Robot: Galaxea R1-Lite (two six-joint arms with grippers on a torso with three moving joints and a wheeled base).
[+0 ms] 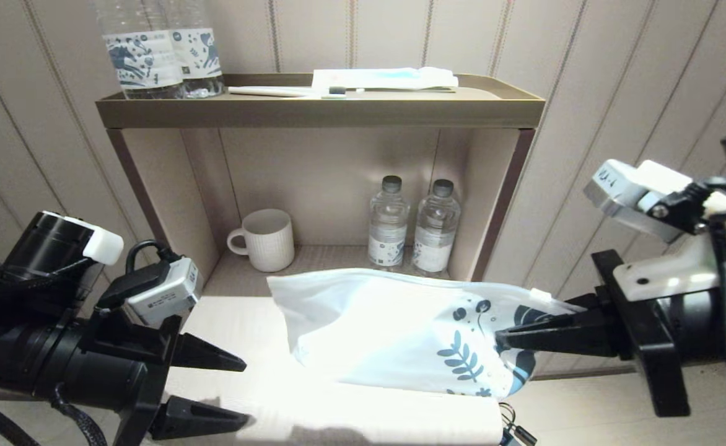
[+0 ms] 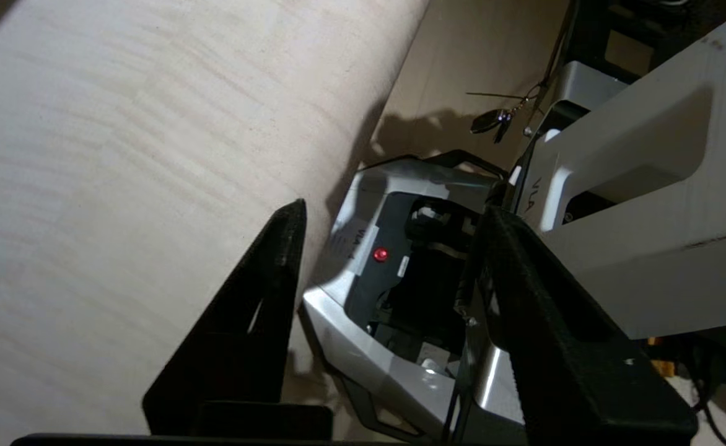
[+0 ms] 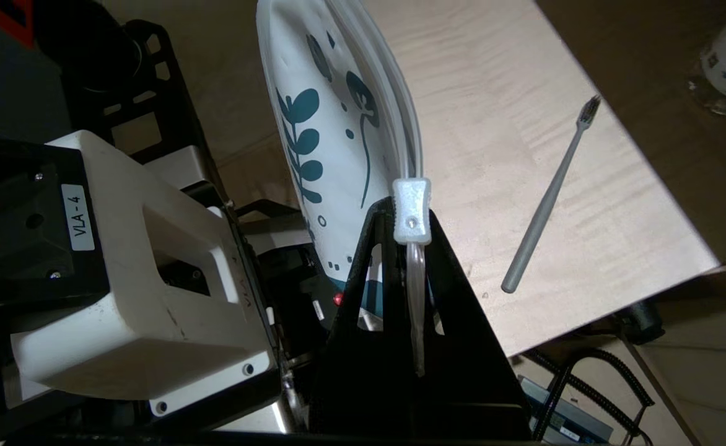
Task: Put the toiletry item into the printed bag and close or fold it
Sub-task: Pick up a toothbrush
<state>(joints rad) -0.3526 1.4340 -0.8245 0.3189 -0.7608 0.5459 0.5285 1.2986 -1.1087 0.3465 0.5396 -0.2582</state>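
The printed bag [image 1: 388, 328], white with teal leaves, hangs above the pale wooden table [image 1: 227, 328]. My right gripper [image 1: 502, 337] is shut on its leaf-printed end. In the right wrist view the fingers [image 3: 456, 291] pinch the bag's [image 3: 332, 124] strip-seal edge just behind its white slider [image 3: 411, 210]. The toothbrush [image 3: 549, 198] lies flat on the table [image 3: 493, 93] beside the bag, apart from it; in the head view it is hidden. My left gripper [image 1: 246, 393] stands open and empty at the table's near left corner, left of the bag, and in its own view [image 2: 394, 210] holds nothing.
Behind the table is a shelf unit holding a white mug [image 1: 265, 240] and two water bottles [image 1: 388, 223] inside. On its top are two more bottles [image 1: 158, 49], a white toothbrush with dark bristles [image 1: 288, 91] and a white-and-blue packet [image 1: 381, 77]. Keys [image 1: 515, 427] are off the table, down past its near right corner.
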